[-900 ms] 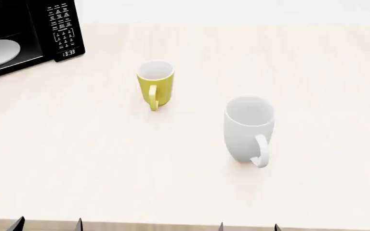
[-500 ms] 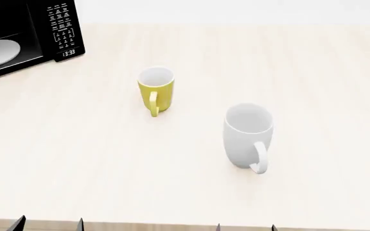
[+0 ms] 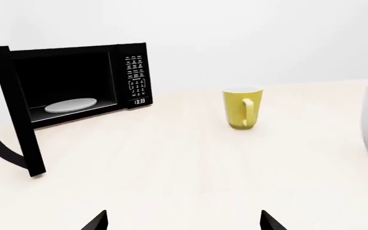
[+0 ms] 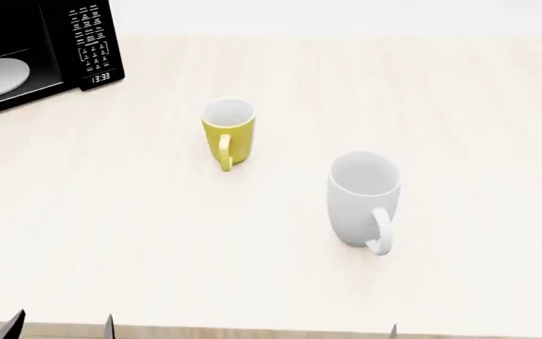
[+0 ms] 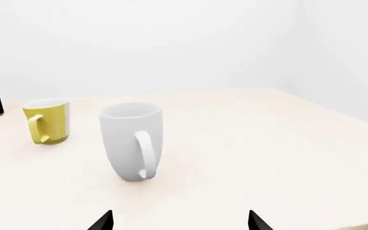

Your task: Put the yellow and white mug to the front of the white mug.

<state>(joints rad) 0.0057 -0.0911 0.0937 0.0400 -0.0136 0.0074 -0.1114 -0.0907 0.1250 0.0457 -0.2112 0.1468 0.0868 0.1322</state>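
The yellow and white mug (image 4: 228,134) stands upright on the pale wooden table (image 4: 139,233), with its handle towards me. It also shows in the left wrist view (image 3: 242,108) and the right wrist view (image 5: 46,121). The white mug (image 4: 363,201) stands upright to its right and nearer me, and shows again in the right wrist view (image 5: 132,141). My left gripper (image 3: 184,223) is open and empty at the table's near edge, far from both mugs. My right gripper (image 5: 179,221) is open and empty, a short way before the white mug. In the head view only one right fingertip (image 4: 392,332) shows.
A black microwave (image 4: 26,49) stands at the far left with its door (image 3: 11,120) swung open and a white plate (image 3: 71,104) inside. The table's front edge (image 4: 252,330) runs along the bottom of the head view.
The mugs sit slightly lower in the head view than a second ago, so the view has shifted. The left gripper tips have risen slightly from the bottom edge. One right tip has left view.
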